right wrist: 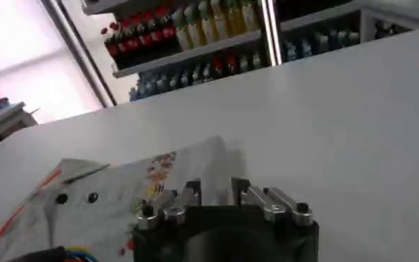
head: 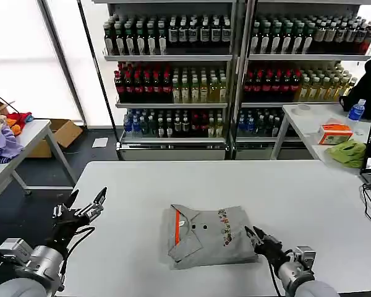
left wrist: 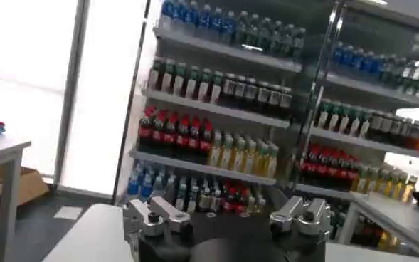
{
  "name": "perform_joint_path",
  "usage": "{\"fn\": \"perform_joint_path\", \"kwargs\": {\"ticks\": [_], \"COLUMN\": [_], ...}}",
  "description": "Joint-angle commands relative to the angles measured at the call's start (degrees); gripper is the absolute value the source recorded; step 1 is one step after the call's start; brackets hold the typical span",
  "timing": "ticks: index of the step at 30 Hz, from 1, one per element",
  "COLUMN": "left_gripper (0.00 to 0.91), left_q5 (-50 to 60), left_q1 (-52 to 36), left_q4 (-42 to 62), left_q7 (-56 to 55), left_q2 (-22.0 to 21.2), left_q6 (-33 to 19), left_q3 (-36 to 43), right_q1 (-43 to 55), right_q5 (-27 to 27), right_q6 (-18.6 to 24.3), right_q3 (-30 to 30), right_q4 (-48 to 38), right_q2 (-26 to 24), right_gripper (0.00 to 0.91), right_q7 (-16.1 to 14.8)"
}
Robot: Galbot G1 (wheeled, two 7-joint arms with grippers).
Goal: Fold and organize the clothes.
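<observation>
- The right gripper (head: pixel 258 236) sits at the lower right of the head view, just off the right edge of the folded shirt, its fingers parted with nothing between them; the right wrist view shows the same fingers (right wrist: pixel 168 205) spread over the tabletop with the shirt's edge just ahead.
- The left gripper (head: pixel 84 203) is at the lower left of the head view, raised above the table's left edge, fingers wide apart and holding nothing; in the left wrist view its fingers (left wrist: pixel 158 214) stand apart against the shelves.
- The light grey shirt (head: pixel 209 235) lies folded into a rough rectangle at the lower centre of the head view, on the white table (head: pixel 173 179), well apart from the left gripper. Its orange-lined collar (head: pixel 177 230) and two dark buttons face left, the multicoloured print (head: pixel 225 226) runs down its right half.
- The shirt (right wrist: pixel 124 192) takes the lower left of the right wrist view.
- Shelves of bottles (head: pixel 173 68) fill the upper part of the head view.
- A heap of coloured cloth (head: pixel 3 133) lies on a side table at the left edge.
- A lime-green cloth (head: pixel 348 151) rests on a table at the right edge.
</observation>
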Motion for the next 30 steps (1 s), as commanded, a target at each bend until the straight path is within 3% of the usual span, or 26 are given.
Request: {"fn": "perform_joint_path", "kwargs": {"ticks": [1, 3, 4, 6, 8, 10, 14, 19, 23, 27, 30], "left_gripper": [0.907, 0.907, 0.907, 0.907, 0.907, 0.907, 0.907, 0.907, 0.907, 0.907, 0.907], "left_q5": [-0.82, -0.77, -0.64, -0.29, -0.01, 0.42, 1.0, 1.29, 1.97, 2.27, 2.31], "left_q1": [1.61, 2.06, 2.19, 2.35, 2.71, 3.12, 3.83, 4.68, 4.61, 4.75, 4.65], "left_q4": [-4.28, -4.65, -4.65, -4.26, -4.37, -4.52, -5.18, -6.14, -5.77, -7.1, -7.77], "left_q7": [-0.06, -0.01, 0.05, -0.06, -0.03, -0.04, -0.12, 0.01, -0.01, 0.04, 0.0], "left_q2": [-0.53, -0.33, -0.29, -0.39, -0.62, -0.95, -1.5, -2.55, -3.06, -3.39, -3.41], "left_q6": [0.22, 0.16, 0.08, -0.04, -0.04, -0.07, 0.06, 0.15, 0.14, 0.36, 0.55], "left_q3": [-2.13, -2.87, -3.03, -2.92, -2.71, -2.36, -2.39, -2.19, -1.69, -1.03, -0.63], "right_q1": [0.66, 3.13, 5.16, 9.98, 12.56, 14.62, 16.47, 16.7, 16.31, 15.41, 13.93], "right_q5": [-1.59, -1.78, -3.82, -10.38, -16.01, -21.4, -24.68, -24.63, -28.03, -29.39, -26.6], "right_q6": [0.86, 0.87, 0.93, 1.06, 1.72, 3.04, 0.17, -3.1, -4.11, -3.92, 2.63], "right_q3": [5.41, 2.31, -2.23, -12.2, -18.46, -23.39, -29.29, -31.38, -31.87, -30.58, -27.5], "right_q4": [6.74, 7.88, 8.15, 6.21, 3.19, -0.55, -7.38, -13.17, -14.21, -12.06, -4.87], "right_q2": [-1.13, -0.55, -0.01, 2.0, 3.18, 4.8, 7.46, 10.63, 10.55, 9.6, 8.44], "right_gripper": [0.907, 0.907, 0.907, 0.907, 0.907, 0.907, 0.907, 0.907, 0.907, 0.907, 0.907], "right_q7": [1.43, 1.1, 1.29, 1.53, 2.7, 2.93, 5.67, 12.63, 17.11, 17.37, 13.36]}}
